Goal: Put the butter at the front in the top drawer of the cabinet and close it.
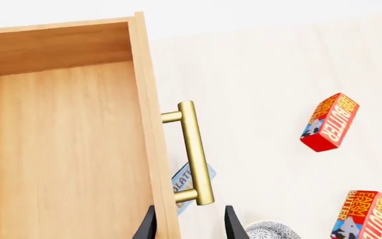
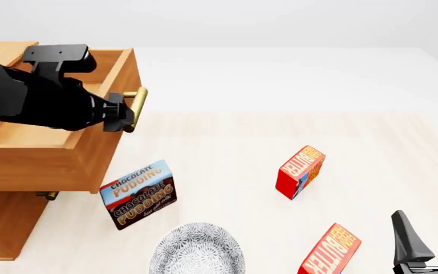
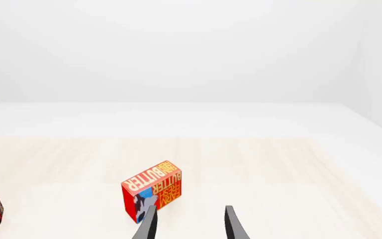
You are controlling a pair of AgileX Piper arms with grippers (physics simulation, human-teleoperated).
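Note:
The front butter [image 2: 331, 251] [image 1: 367, 214], a red box, leans near the table's front edge, left of my open right gripper [image 2: 428, 231] [image 3: 189, 224], which holds nothing. A second butter box [image 2: 301, 171] [image 1: 329, 122] stands farther back; the right wrist view shows one butter box [image 3: 152, 196] ahead of the fingers. The cabinet [image 2: 6, 222] stands at the left with its top drawer [image 2: 44, 162] [image 1: 65, 149] pulled out and bare inside. My left gripper [image 2: 120, 117] [image 1: 191, 226] is open at the brass handle [image 2: 137, 105] [image 1: 194, 152], its fingers either side of the handle's near end.
A blue-and-brown Chocolate Pudding box [image 2: 139, 195] [image 1: 185, 183] stands just right of the cabinet below the open drawer. A patterned grey bowl [image 2: 196, 254] [image 1: 274, 231] sits at the front edge. The lower drawer's handle [image 2: 48, 195] peeks out under the top drawer.

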